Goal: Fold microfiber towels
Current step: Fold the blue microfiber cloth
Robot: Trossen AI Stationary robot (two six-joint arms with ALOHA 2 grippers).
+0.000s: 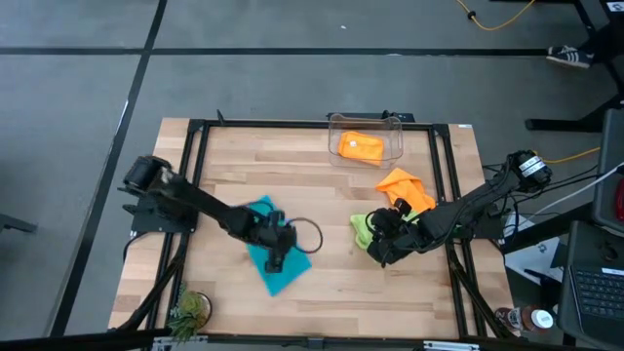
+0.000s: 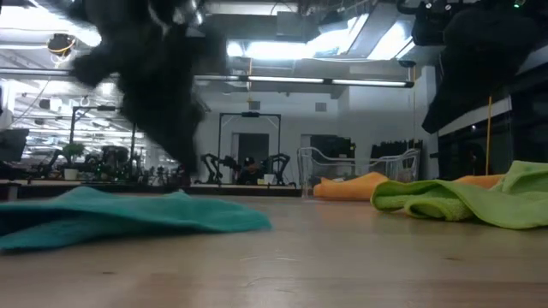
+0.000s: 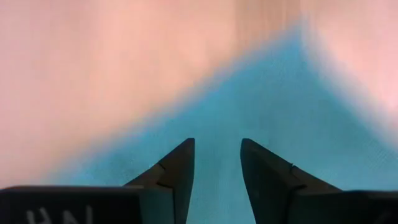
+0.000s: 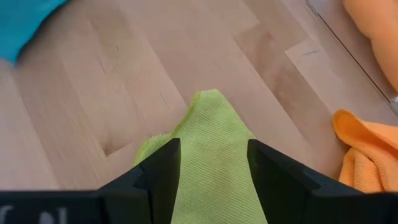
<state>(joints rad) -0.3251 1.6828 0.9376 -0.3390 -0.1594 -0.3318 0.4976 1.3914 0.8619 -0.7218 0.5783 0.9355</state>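
Observation:
A teal-blue microfiber towel [image 1: 285, 276] [image 2: 128, 214] lies spread on the wooden table, left of centre. My left gripper [image 1: 277, 261] [image 3: 217, 142] hovers open above it, its fingers pointing down at the cloth [image 3: 280, 106]. A lime green towel [image 1: 362, 230] [image 2: 445, 201] lies crumpled right of centre. My right gripper [image 1: 375, 252] [image 4: 214, 142] stands open over it, and one corner [image 4: 211, 102] shows past the fingers. In the low view both arms hang clear of the cloths. An orange towel [image 1: 405, 187] [image 4: 367, 155] lies bunched just beyond the green one.
A clear plastic bin [image 1: 367, 125] at the table's far edge holds a second orange towel [image 1: 359, 146] [image 2: 351, 186]. A small potted plant [image 1: 190, 310] stands at the near left corner. Black frame rails [image 1: 441, 166] run along the table's sides. Bare wood lies between the teal and green towels.

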